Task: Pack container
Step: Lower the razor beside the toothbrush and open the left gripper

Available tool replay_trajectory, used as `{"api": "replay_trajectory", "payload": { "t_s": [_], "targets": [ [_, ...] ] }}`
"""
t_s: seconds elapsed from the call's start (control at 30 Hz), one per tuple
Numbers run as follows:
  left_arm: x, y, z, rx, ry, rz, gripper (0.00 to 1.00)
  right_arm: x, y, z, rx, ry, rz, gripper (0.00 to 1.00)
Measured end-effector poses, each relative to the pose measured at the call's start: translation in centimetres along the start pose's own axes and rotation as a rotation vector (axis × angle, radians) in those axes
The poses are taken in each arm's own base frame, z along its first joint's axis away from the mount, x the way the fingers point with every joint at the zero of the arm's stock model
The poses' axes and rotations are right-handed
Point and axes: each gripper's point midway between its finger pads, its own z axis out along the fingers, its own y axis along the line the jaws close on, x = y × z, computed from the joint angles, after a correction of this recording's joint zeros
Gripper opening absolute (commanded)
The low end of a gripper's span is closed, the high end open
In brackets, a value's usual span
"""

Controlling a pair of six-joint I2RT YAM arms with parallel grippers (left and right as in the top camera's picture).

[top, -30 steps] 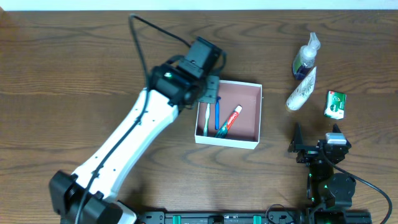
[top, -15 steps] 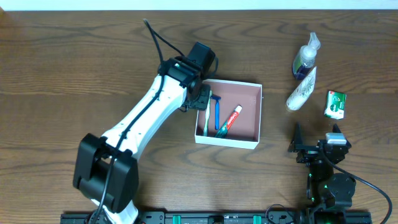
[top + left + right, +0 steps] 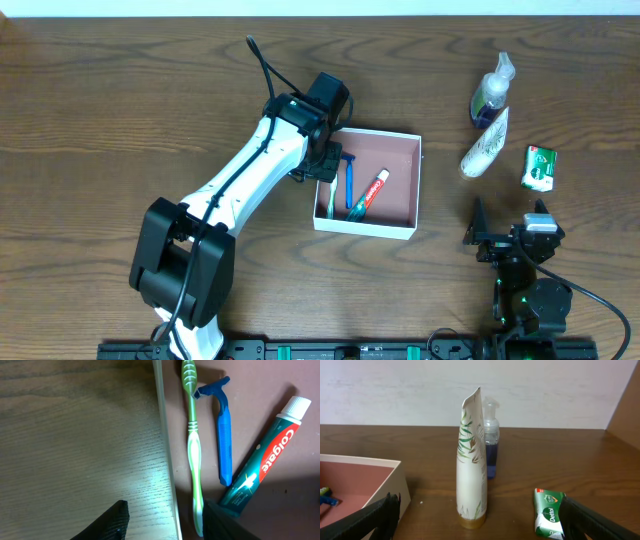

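Note:
The container [image 3: 400, 150], a square white-walled box with a pink inside, holds a green toothbrush [image 3: 193, 440], a blue razor [image 3: 223, 435] and a red and green toothpaste tube [image 3: 265, 460]. My left gripper [image 3: 327, 162] hangs over the container's left wall [image 3: 167, 460], open and empty, one finger above the table and one above the inside. My right gripper [image 3: 510, 240] rests open and empty at the front right. In front of it stand a white tube [image 3: 472, 460], a clear bottle with blue liquid [image 3: 490, 440] and a green soap box [image 3: 549, 519].
The white tube [image 3: 486, 143], the bottle [image 3: 492, 92] and the soap box [image 3: 540, 167] sit at the far right of the table. A black cable [image 3: 262, 65] rises behind the left arm. The container's corner [image 3: 395, 485] shows in the right wrist view.
My left arm has come down over the container's left wall. The razor now lies in the container. The right arm has not moved.

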Motion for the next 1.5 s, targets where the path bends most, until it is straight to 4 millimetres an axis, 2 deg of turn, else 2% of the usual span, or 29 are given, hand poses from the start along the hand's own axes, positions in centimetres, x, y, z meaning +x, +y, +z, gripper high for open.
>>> {"api": "replay_trajectory", "payload": {
  "t_s": [0.23,0.47,0.57,0.77,1.5],
  "targets": [
    [0.1,0.0,0.5,-0.003,0.012,0.0,0.47,0.0,0.0,0.0,0.0,0.0,0.0,0.99],
    [0.6,0.0,2.0,-0.005,0.058,-0.004,0.21,0.0,0.0,0.0,0.0,0.0,0.0,0.99],
    [0.6,-0.1,2.1,0.003,0.061,-0.002,0.19,0.0,0.0,0.0,0.0,0.0,0.0,0.99],
    [0.6,-0.2,2.1,0.007,0.058,-0.026,0.06,0.0,0.0,0.0,0.0,0.0,0.0,0.99],
    [0.4,-0.2,2.1,-0.001,0.049,-0.243,0.06,0.0,0.0,0.0,0.0,0.0,0.0,0.99]
  ]
}}
